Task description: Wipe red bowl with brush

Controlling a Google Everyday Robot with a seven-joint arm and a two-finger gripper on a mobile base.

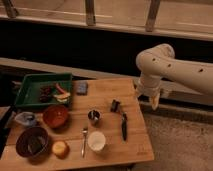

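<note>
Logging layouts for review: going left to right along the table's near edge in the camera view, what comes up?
The dark maroon bowl, round yellow item, fork, white cup, brush, gripper, hanging just off the table's right edge.

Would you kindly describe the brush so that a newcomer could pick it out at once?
Start at the wooden table and go to its right side, near where the claw hangs just past the right edge. The brush lies there lengthwise, right of the white cup. Unlike the silver fork left of that cup, it is slim and black.
</note>
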